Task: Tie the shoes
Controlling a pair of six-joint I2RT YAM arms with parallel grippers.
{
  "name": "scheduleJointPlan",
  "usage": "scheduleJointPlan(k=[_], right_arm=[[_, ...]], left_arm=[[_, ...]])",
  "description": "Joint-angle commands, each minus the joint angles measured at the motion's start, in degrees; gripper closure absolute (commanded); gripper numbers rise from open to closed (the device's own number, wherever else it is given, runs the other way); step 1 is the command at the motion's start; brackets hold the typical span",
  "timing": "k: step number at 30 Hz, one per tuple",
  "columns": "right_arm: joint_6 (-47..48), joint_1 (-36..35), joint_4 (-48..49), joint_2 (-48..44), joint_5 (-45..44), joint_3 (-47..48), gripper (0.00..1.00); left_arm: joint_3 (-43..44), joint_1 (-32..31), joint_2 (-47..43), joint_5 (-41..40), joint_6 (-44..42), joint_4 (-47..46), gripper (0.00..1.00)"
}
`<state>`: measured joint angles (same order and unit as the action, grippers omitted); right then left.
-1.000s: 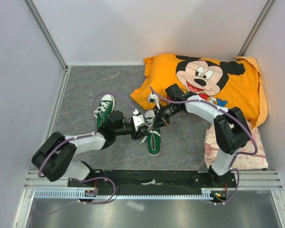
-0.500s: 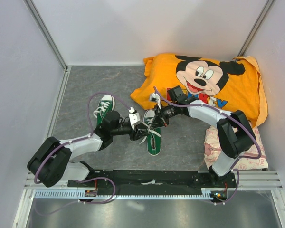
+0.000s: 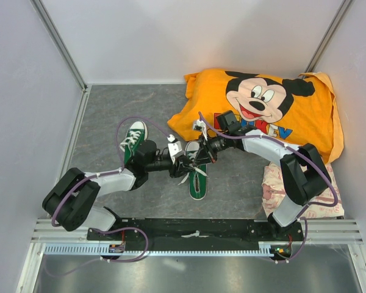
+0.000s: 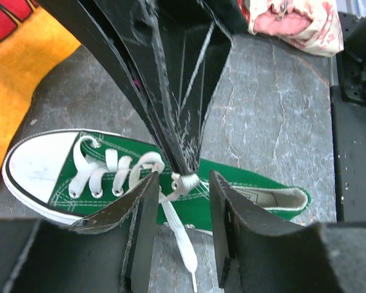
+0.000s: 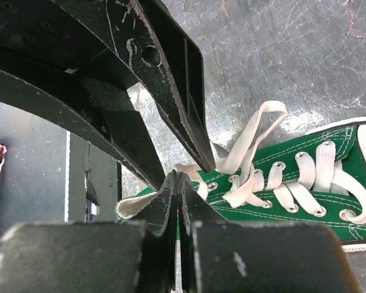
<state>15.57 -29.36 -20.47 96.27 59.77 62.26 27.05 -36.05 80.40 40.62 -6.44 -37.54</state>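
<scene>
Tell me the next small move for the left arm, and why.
Probably close the left gripper on the lace. Its jaws stand open on either side of the white strand, right below where the shut right gripper pinches it over the green shoe. Closing would give both arms a hold on it.

Grey table carries both shoes, orange cloth, pink bundle.

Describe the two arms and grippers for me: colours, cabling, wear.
Both the left arm and right arm have white link shells with bulky black joints, and a thin purple cable loops along each. The left gripper and right gripper have flat, tapered black fingers, scuffed with pale scratches.
</scene>
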Motion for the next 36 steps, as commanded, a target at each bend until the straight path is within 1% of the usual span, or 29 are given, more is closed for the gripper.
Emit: scheduleJointPlan(k=[1,3,4,5,8,13,16,19,21,24,25,28,30,33,34,36], right_arm=[[0.51,0.01,1.49,-2.31,2.81,-0.73,1.0],[0.51,0.1,1.57,-2.4,2.72,-0.74,1.0],[0.51,0.01,1.57,-2.49,2.55,-0.74,1.0],[0.51,0.18,1.57,-2.4,2.55,-0.74,1.0],[0.42,0.54,1.57,-2.31,2.46,-0.56,1.0],[0.07,1.06,1.66,-2.31,2.72,-0.65,1.0],[0.07,1.15,1.57,-2.23,2.81,-0.65,1.0],[0.16,1.06,1.66,-2.31,2.81,-0.74,1.0],[0.16,1.15,1.66,-2.23,2.81,-0.82,1.0],[0.16,1.15,1.66,-2.23,2.9,-0.74,1.0],[0.16,1.15,1.57,-2.23,2.81,-0.65,1.0],[0.16,1.06,1.66,-2.14,2.9,-0.74,1.0],[0.25,1.24,1.66,-2.31,2.99,-0.82,1.0],[0.25,1.15,1.66,-2.23,2.99,-0.74,1.0],[0.25,1.15,1.66,-2.14,2.99,-0.74,1.0],[0.42,1.24,1.66,-2.05,2.99,-0.74,1.0]], left_arm=[[2.48,0.19,1.42,-0.46,2.57,-4.03,0.54],[2.75,0.19,1.78,0.07,2.57,-4.12,0.59],[2.66,0.28,1.95,0.33,2.48,-3.95,0.63],[2.57,0.28,1.95,0.6,2.39,-3.77,0.71],[1.96,0.46,1.69,1.39,1.34,-2.98,0.79],[1.6,0.98,1.78,2.0,0.81,-2.28,0.84],[1.69,1.07,2.04,2.8,0.55,-2.28,0.83],[1.78,1.07,2.22,2.88,0.02,-1.92,0.76],[1.96,1.07,2.39,2.8,-0.15,-1.75,0.75],[1.87,1.16,2.39,3.32,-1.12,-1.22,0.71],[1.69,1.16,2.48,3.32,-1.73,-1.05,0.68],[1.34,1.16,2.31,3.24,-2.96,-0.96,0.65],[1.52,1.42,2.57,3.15,-3.49,-0.96,0.65],[2.04,2.04,3.09,3.67,-3.67,-0.96,0.74],[2.3,2.13,3.18,3.76,-3.5,-0.87,0.79],[2.83,2.57,3.36,4.2,-2.97,-1.13,0.83]])
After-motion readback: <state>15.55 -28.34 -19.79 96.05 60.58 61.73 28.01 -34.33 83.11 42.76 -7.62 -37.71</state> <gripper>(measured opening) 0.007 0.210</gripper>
